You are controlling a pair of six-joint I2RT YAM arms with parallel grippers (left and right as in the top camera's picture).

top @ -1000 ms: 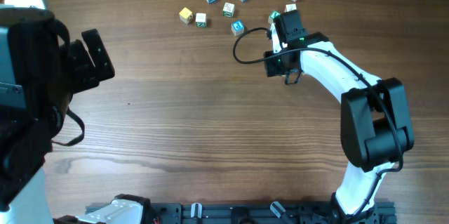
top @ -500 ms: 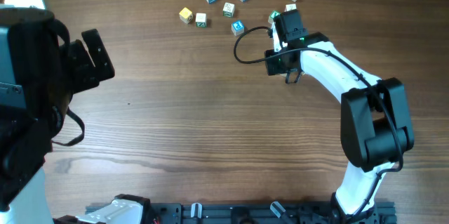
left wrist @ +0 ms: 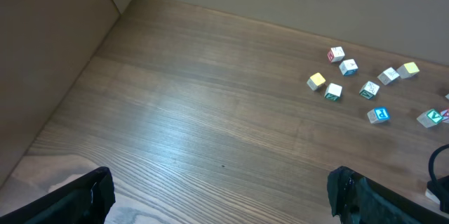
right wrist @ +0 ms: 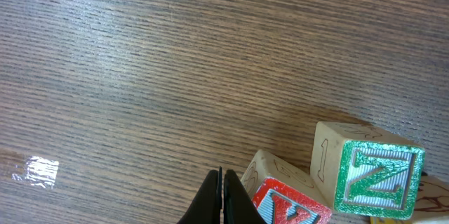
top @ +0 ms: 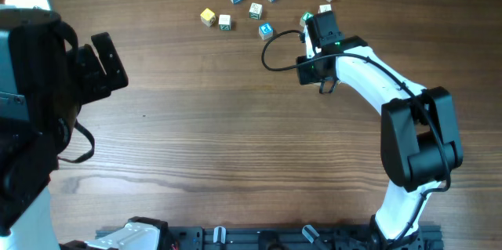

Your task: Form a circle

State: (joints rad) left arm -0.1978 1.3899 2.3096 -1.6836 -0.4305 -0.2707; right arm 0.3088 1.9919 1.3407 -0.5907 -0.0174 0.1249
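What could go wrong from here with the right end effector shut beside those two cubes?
The right end effector, shut, sits tight beside the red-print cube; pushing it may drag the adjoining green N cube too.
That thin tip could spin a cube instead of sliding it.

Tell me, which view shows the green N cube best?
The right wrist view: the green N cube fills the lower right corner, its letter readable. Overhead, the right end effector hides it. The left wrist view shows a small green-printed cube, a different one, at its right edge.

Overhead top-down, left wrist distant oblique, right wrist close, cubes (top: 255,9) shared
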